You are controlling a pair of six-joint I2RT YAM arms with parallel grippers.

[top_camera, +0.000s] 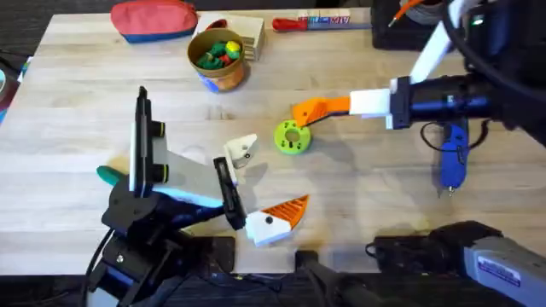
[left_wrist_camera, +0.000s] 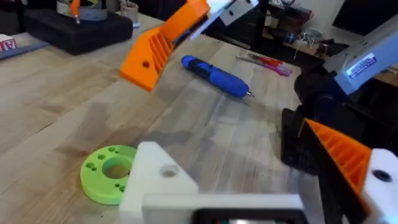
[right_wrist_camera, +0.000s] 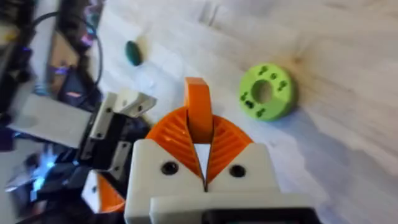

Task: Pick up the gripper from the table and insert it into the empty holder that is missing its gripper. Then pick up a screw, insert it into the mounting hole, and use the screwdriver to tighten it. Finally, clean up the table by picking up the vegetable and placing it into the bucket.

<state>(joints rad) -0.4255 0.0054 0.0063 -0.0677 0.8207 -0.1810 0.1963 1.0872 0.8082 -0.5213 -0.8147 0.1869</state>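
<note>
The right gripper (top_camera: 300, 112) hangs just above the lime-green disc (top_camera: 291, 136), its two orange fingers (right_wrist_camera: 214, 140) pressed together on the loose orange gripper (right_wrist_camera: 199, 112), which stands up between them with its tip poking past their ends; from the left wrist camera the same pair shows as an orange ribbed wedge (left_wrist_camera: 163, 45) held off the table, beyond the disc.

The left gripper (top_camera: 260, 192) sits on the near side of the disc with its fingers apart, holding nothing; one side carries an orange finger on its white block (top_camera: 281, 216); the other is the holder (top_camera: 241, 151), a bare white block just beside the disc on the left, touching nothing, its mounting hole (left_wrist_camera: 168, 170) a small dark dot on its face.

The blue screwdriver (top_camera: 452, 158) lies flat on the table well to the right of the disc, under the right arm; the vegetable (top_camera: 108, 175), dark green, lies far to the left of the disc by the left arm; the bucket (top_camera: 219, 56) stands beyond the disc toward the far edge, colourful pieces inside it, with a red pouch (top_camera: 153, 19) further left.
</note>
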